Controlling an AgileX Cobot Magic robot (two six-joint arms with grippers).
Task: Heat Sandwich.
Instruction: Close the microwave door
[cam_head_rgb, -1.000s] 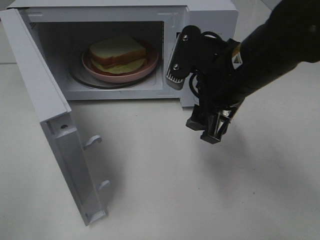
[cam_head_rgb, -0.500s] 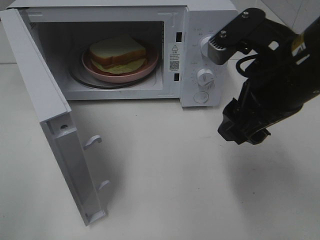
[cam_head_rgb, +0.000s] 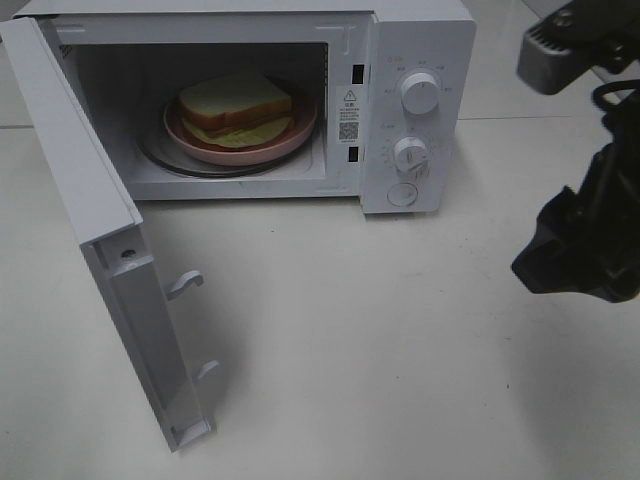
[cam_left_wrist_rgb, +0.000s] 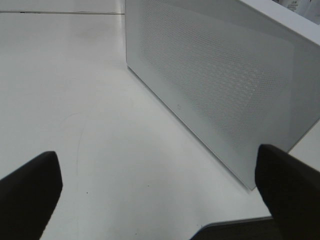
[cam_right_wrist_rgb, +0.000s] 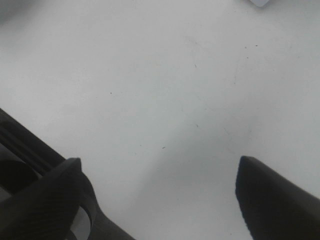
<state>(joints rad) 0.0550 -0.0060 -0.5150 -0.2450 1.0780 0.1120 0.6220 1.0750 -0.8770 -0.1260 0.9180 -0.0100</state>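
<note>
The sandwich (cam_head_rgb: 236, 103), white bread with pale green lettuce, lies on a round pink plate (cam_head_rgb: 298, 133) inside the white microwave (cam_head_rgb: 420, 40). The microwave door (cam_head_rgb: 110, 250) stands swung wide open at the left. My right gripper (cam_head_rgb: 565, 268) hangs above the table to the right of the microwave, well away from the sandwich. In the right wrist view my right gripper (cam_right_wrist_rgb: 160, 165) is open over bare table, nothing between its fingers. The left wrist view has my left gripper (cam_left_wrist_rgb: 157, 157) open and empty, facing the door's perforated panel (cam_left_wrist_rgb: 220, 85). The left arm is outside the exterior high view.
Two knobs (cam_head_rgb: 420, 92) and a round button (cam_head_rgb: 402, 194) sit on the microwave's control panel. The door's two latch hooks (cam_head_rgb: 186, 284) stick out toward the table middle. The white tabletop (cam_head_rgb: 350, 380) spreads in front of the microwave.
My right arm has swung from in front of the microwave's control panel out to the right edge, uncovering the knobs. Sandwich, plate and door have not moved.
</note>
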